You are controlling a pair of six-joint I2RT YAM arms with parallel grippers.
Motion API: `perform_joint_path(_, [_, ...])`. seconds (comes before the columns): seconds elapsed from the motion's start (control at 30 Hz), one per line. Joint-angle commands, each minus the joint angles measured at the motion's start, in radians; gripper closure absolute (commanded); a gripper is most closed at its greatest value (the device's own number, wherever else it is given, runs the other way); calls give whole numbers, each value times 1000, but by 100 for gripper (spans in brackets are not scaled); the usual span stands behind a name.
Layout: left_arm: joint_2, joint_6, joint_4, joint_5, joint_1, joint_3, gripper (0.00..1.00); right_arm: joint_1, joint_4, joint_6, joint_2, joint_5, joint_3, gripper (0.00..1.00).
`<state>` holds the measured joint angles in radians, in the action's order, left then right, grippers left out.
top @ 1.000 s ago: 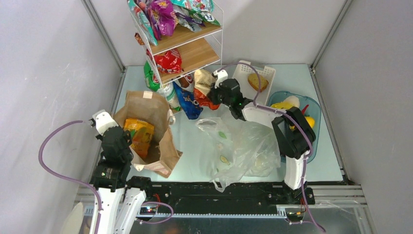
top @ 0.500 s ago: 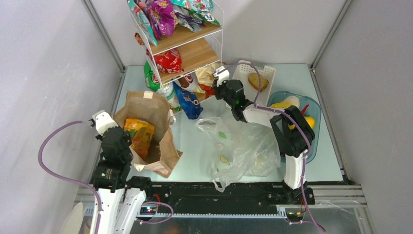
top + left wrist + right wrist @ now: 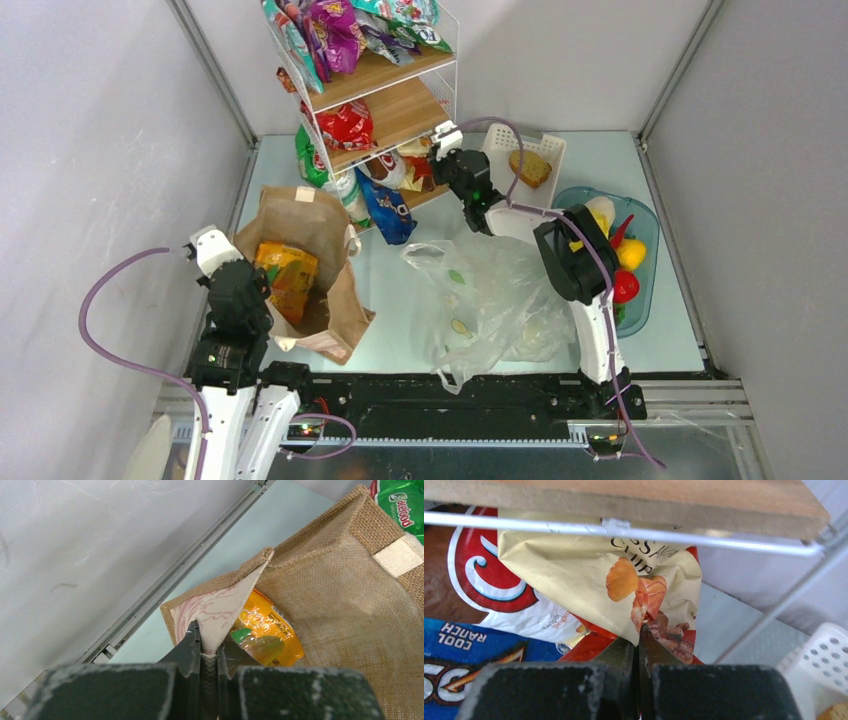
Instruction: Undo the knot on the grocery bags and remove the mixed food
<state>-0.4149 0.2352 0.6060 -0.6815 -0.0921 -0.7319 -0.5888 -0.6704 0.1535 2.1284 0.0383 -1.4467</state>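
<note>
L gripper (image 3: 209, 647) pinches brown bag (image 3: 340, 595) rim, jaws near-closed on it. Orange snack packet (image 3: 265, 635) lies inside bag, just ahead-right, so L arm nearer. R gripper (image 3: 638, 642) clamps beige chips packet (image 3: 589, 575) under rack shelf (image 3: 624, 500), well apart.

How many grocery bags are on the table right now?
2. The brown bag stands open at left, its rim pinched by the left end effector. The clear plastic bag lies crumpled mid-table. More could be hidden behind the shelf.

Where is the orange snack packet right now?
Top view, left side: the orange snack packet lies inside the open brown bag, just beyond the left gripper pinching the bag's rim.
</note>
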Motion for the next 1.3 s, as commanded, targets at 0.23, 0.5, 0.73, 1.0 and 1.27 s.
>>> perform_joint_path(0.23, [11,16,-103,37,6,-2,100,13,-228,68,132,-39,-232,100])
perform_joint_path(0.5, [14,16,-103,39,6,-2,100,20,-156,58,114,-90,-196,82])
perform_joint_path(0.73, [17,16,-102,38,7,-1,100,21,42,85,99,-229,-199,100])
perform_joint_path(1.0, [19,15,-103,35,8,-1,100,28,123,111,91,-245,-163,94])
perform_joint_path(1.27, [19,14,-103,34,7,-1,100,29,71,83,-2,-217,-94,55])
